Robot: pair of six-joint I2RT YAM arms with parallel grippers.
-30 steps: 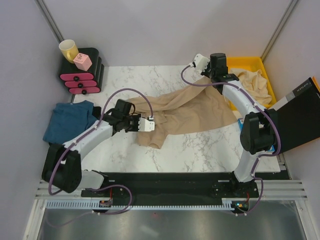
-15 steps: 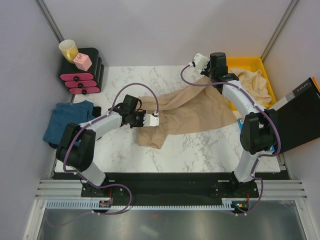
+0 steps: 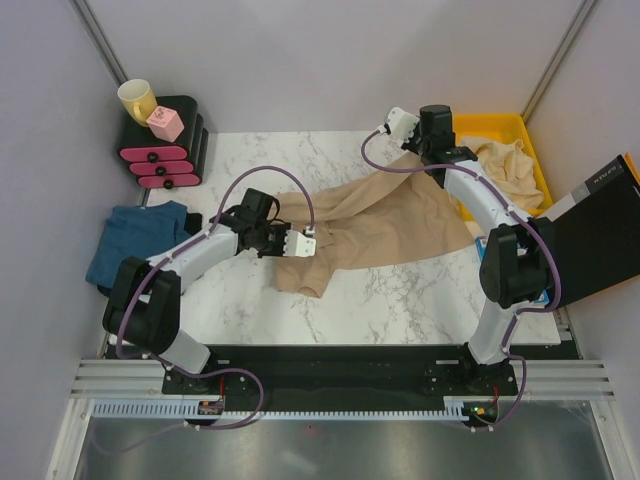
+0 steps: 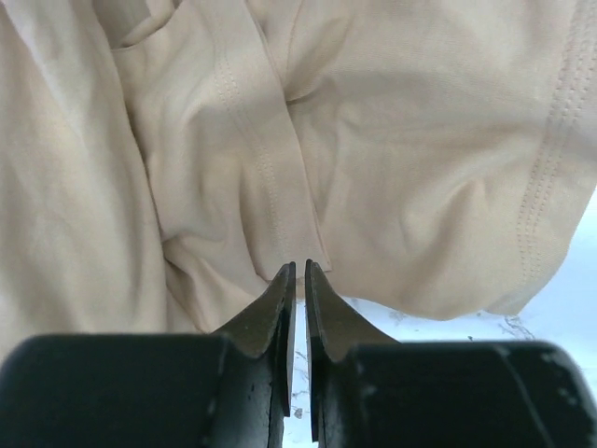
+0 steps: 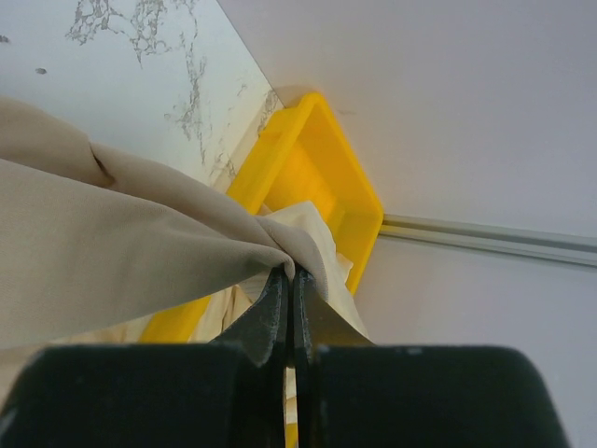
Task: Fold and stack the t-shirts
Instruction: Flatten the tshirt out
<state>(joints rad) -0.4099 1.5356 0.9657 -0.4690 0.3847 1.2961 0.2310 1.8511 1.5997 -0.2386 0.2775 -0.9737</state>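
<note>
- Top view — the tan t-shirt (image 3: pixel 385 225) lies rumpled across the marble table (image 3: pixel 400 300). One end is drawn up toward the far right and the other trails near the centre.
- The right gripper (image 3: pixel 415 153) is at the raised far end, its fingertips hidden under its own wrist.
- The left gripper (image 3: pixel 316 243) is at the shirt's near-left edge, its jaws too small to read here.
- The teal-blue t-shirt (image 3: pixel 135 240) sits at the table's left edge, well apart from both grippers and partly behind the left arm.
- A beige t-shirt (image 3: pixel 510 165) is heaped in the yellow bin (image 3: pixel 500 122) at the far right.
- Left wrist view — the tan t-shirt (image 4: pixel 373 140) fills the frame and is cut off at three sides.
- The left gripper (image 4: pixel 298 271) has its jaws nearly together, with a thin slit between them. The tips meet a stitched fold at the cloth's edge, but whether cloth is nipped cannot be told.
- Right wrist view — the right gripper (image 5: pixel 289 273) has its jaws pressed together, pinching a gathered bunch of the tan t-shirt (image 5: pixel 112 243), which runs off to the left.
- Behind it are the yellow bin (image 5: pixel 317 159) and the beige t-shirt (image 5: pixel 317 233), which is partly hidden.
</note>
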